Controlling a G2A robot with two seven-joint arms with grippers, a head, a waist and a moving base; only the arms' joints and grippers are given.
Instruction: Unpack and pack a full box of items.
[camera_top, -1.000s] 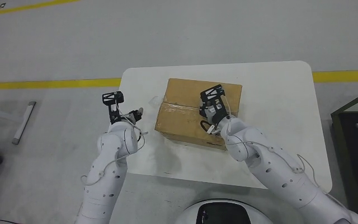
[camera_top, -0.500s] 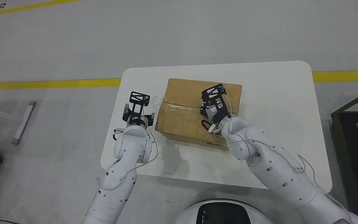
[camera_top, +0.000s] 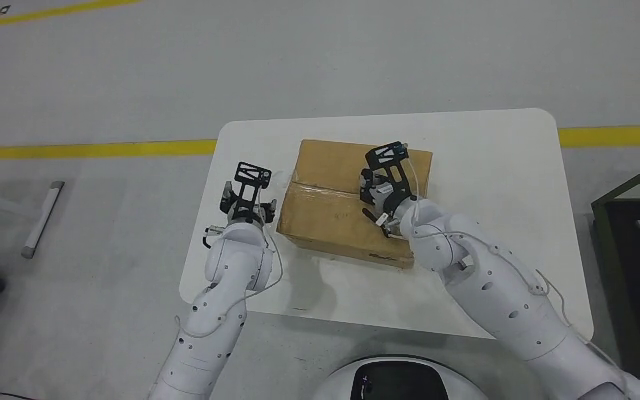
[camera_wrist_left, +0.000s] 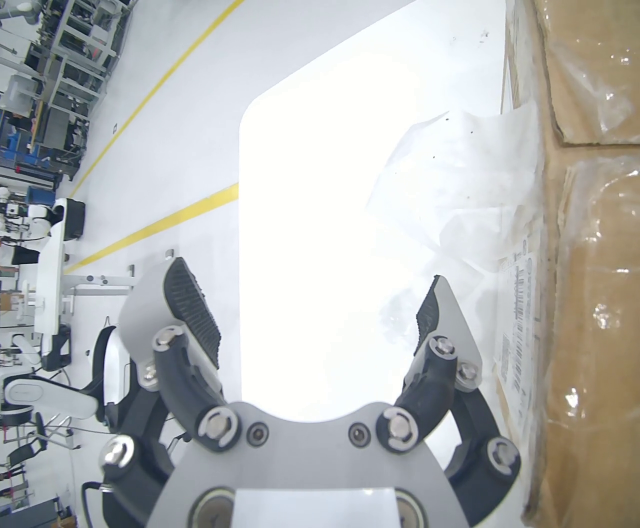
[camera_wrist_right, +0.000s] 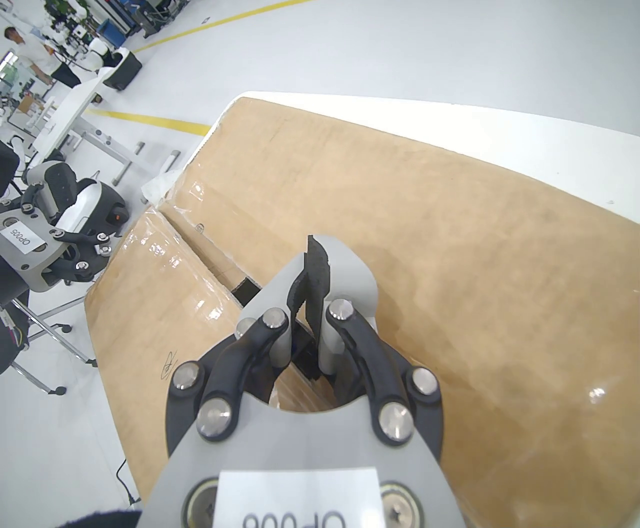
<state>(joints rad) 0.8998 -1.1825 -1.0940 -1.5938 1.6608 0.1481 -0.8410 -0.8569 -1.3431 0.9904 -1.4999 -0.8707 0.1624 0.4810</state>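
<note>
Where top view looks down, cardboard box (camera_top: 325, 205) sits flaps-up on white bench (camera_top: 500, 200); left jaws beside box's side, right jaws over its top; left wrist view: left jaws spread wide above bench, box wall just beside, clear film (camera_wrist_left: 450, 190) lying against it; right wrist view: right jaws pressed together, empty, over taped seam.

The box (camera_top: 340, 205) fills the tabletop's (camera_top: 500, 190) middle; wide room lies toward the right edge, and a narrow strip with crumpled film (camera_wrist_left: 450, 190) along the left.
</note>
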